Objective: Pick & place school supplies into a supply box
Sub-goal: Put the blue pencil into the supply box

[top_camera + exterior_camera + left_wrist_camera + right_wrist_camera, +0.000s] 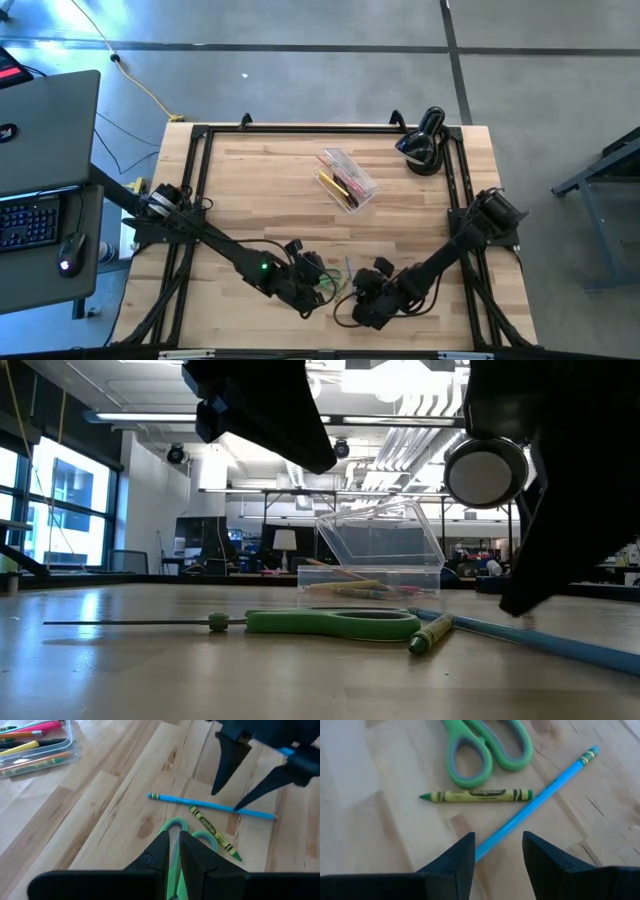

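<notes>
Green scissors point(330, 623) lie nearest, touching a green crayon point(476, 795) and close to a blue pencil point(535, 805). My right gripper point(498, 851) hangs open straddling that pencil; my left gripper point(172, 851), fingers nearly closed and empty, hovers over the scissors. At twelve o'clock the clear box point(346, 179) holds pink, yellow and orange markers and crayons.

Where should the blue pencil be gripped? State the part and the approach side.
Grip the blue pencil mid-shaft, on the bare stretch clear of the green crayon, coming straight down from above. It lies flat on the table, and the open right claw straddles it, fingers crosswise to the shaft. The left claw is over the scissors.
</notes>
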### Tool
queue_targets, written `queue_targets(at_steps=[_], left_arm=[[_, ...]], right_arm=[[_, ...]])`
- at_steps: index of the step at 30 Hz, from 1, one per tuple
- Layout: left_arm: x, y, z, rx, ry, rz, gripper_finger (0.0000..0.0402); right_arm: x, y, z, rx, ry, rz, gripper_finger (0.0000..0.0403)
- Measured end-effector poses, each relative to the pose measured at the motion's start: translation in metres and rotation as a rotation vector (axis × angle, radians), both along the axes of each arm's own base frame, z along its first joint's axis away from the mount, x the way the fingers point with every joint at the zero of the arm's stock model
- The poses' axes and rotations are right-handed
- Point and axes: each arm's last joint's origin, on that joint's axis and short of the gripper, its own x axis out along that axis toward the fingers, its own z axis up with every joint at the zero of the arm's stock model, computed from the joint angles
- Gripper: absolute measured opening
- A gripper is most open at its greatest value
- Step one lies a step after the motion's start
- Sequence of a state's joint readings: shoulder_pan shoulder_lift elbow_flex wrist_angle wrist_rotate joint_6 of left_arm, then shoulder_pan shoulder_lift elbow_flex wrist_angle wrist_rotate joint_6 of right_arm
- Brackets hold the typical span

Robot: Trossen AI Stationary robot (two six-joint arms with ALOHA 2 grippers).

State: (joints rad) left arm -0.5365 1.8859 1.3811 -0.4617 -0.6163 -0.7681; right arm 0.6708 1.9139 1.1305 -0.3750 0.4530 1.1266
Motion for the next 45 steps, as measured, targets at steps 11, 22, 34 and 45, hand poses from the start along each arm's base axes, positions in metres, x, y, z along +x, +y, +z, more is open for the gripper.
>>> queue_targets(at_steps=[11, 22, 34, 45], left_arm=[[0.000, 0.000, 0.000, -0.003, 0.001, -0.002, 0.0071], [-0.001, 0.001, -0.001, 0.016, 0.008, 0.002, 0.0067], [-0.001, 0.001, 0.000, 0.020, 0.004, 0.006, 0.0067], [0.000, 0.001, 0.001, 0.021, -0.013, 0.015, 0.0067]], right_arm=[[0.005, -0.017, -0.010, -0.080, 0.061, -0.048, 0.0142], [-0.006, -0.033, -0.013, -0.241, 0.180, -0.098, 0.0136], [-0.044, -0.048, -0.065, -0.199, -0.114, -0.197, 0.0116], [-0.053, -0.044, -0.072, -0.274, -0.192, -0.138, 0.0116]])
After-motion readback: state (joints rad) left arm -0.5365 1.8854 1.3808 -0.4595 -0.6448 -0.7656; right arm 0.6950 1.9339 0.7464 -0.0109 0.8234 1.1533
